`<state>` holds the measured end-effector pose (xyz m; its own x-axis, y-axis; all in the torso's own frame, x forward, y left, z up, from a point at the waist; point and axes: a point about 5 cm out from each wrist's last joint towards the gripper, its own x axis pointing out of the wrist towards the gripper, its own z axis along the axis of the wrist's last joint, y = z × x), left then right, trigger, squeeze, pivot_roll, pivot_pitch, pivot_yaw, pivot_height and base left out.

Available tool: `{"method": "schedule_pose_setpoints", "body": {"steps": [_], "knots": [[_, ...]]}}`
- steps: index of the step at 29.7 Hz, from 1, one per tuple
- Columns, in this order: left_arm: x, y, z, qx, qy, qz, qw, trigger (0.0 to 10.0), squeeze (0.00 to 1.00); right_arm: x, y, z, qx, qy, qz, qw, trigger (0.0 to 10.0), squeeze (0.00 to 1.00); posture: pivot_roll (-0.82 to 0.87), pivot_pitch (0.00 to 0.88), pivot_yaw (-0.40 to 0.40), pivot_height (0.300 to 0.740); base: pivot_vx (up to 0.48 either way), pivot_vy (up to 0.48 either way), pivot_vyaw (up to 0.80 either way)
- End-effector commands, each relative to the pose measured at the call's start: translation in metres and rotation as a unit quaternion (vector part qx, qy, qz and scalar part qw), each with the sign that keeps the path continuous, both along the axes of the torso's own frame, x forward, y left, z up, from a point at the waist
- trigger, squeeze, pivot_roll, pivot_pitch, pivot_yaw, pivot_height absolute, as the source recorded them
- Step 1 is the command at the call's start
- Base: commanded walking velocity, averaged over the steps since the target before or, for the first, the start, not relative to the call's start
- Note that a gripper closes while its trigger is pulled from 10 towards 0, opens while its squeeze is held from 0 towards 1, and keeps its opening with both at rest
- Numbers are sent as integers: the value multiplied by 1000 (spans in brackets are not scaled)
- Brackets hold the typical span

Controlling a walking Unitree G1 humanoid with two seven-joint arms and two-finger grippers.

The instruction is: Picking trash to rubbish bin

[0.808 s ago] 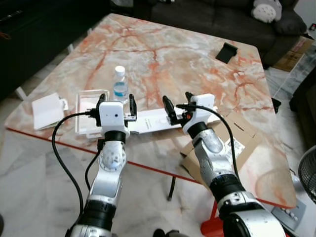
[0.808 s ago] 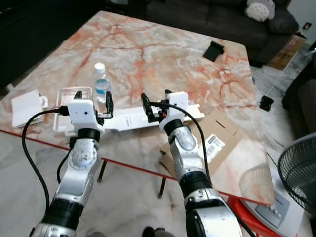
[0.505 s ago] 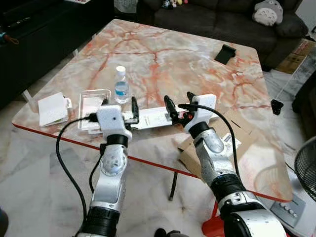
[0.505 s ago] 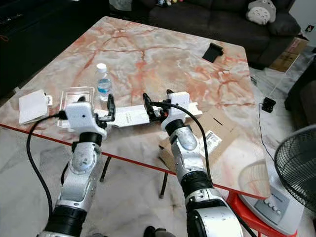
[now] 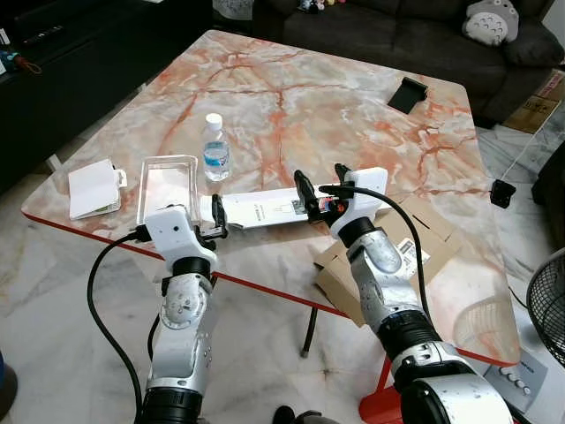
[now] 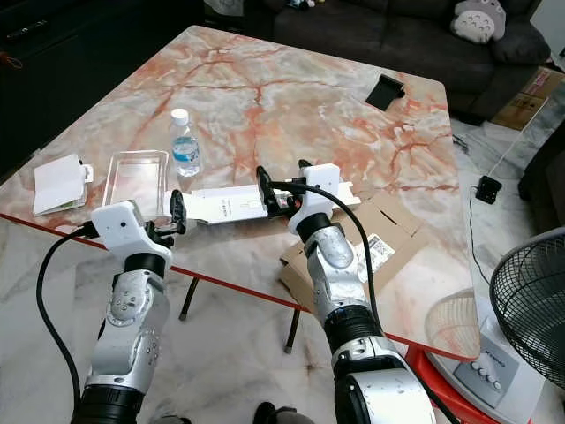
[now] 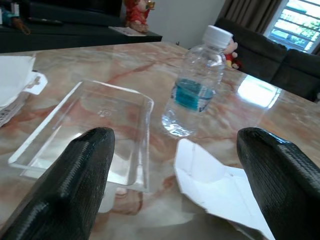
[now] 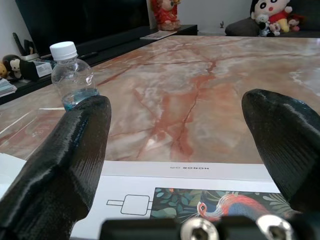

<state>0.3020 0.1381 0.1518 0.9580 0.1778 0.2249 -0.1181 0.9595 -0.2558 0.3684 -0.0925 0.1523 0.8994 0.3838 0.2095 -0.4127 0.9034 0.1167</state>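
Right gripper [image 5: 318,187]: wide open, empty, over the long flat white cardboard box [image 5: 265,210], ready to grab.
Left gripper [image 5: 210,231]: open, empty, at the box's 9 o'clock end to help.

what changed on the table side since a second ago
The left gripper has come down a little, at the left end of the flat white box, jaws open. The right gripper stayed over the box, jaws open. Water bottle and clear tray unmoved.
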Motion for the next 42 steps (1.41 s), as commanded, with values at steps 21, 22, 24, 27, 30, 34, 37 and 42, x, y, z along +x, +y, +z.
{"method": "schedule_pose_setpoints", "body": {"steps": [21,22,24,27,30,34,37,42], "knots": [[27,-27,-11,-143,56,-63,986,10000,0,0,-8,-1,-2,0,-12,1000,10000,0,75,163,-137,740,0,0,0],[27,-27,-11,-142,59,-61,986,10000,0,0,-8,-1,-2,0,-12,1000,10000,0,74,165,-137,740,0,0,0],[27,-27,-12,-142,62,-59,986,10000,0,0,-9,-1,-1,1,-13,1000,10000,0,74,165,-137,740,0,0,0],[30,-28,-12,-148,62,-68,985,10000,0,0,-8,-3,-3,3,-11,1000,10000,0,77,164,-140,740,0,0,0],[32,-30,-11,-152,62,-75,984,10000,0,-1,-6,-3,-11,1,-7,1000,10000,0,77,164,-140,740,0,0,0],[32,-30,-4,-147,46,-77,985,0,0,0,-7,-3,-8,2,-9,1000,10000,0,73,160,-139,740,0,0,0],[32,-31,-2,-146,42,-80,985,0,0,-1,-7,-3,-8,3,-9,1000,10000,0,73,160,-139,740,0,0,0],[33,-31,-2,-147,43,-83,985,0,0,-1,-7,-3,-8,3,-9,1000,10000,0,73,161,-139,740,0,0,0]]}}
